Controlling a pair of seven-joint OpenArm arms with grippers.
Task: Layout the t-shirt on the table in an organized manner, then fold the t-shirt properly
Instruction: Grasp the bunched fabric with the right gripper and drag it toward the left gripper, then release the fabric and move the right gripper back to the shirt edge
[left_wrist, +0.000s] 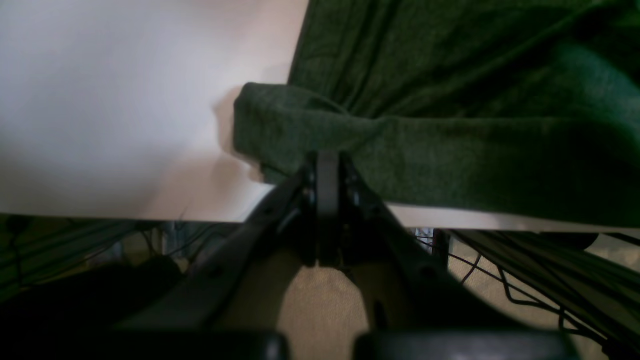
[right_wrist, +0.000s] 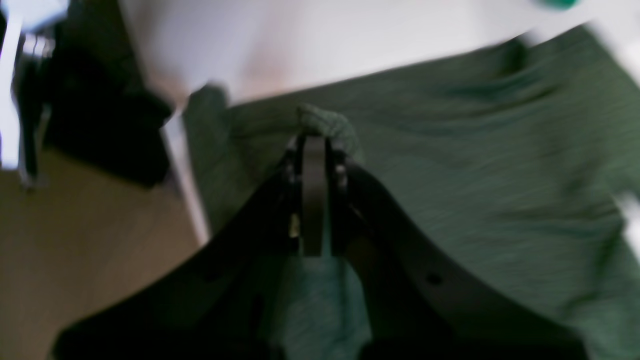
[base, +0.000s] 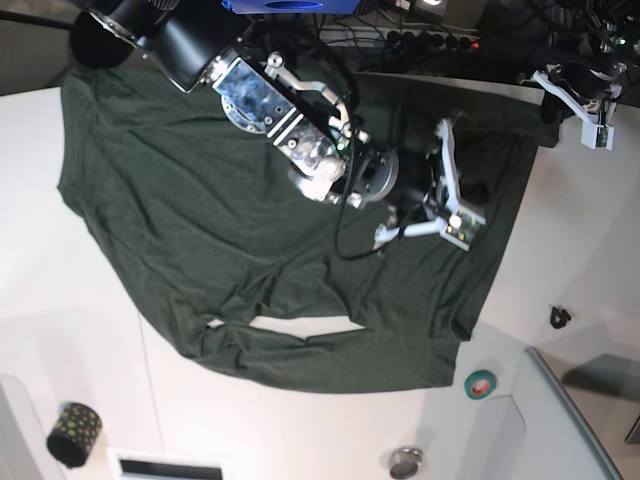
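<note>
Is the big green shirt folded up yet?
Not yet. The dark green knit t-shirt lies mostly spread, wrinkled, across the white table.

Base view looks straight down from overhead; both wrist views sit close behind their jaws, sharing the t-shirt (base: 250, 230) toward 12 o'clock.

The left gripper (left_wrist: 327, 165) is shut and empty, just above the t-shirt (left_wrist: 450, 150). The right gripper (right_wrist: 314, 145) is pinching it.
</note>
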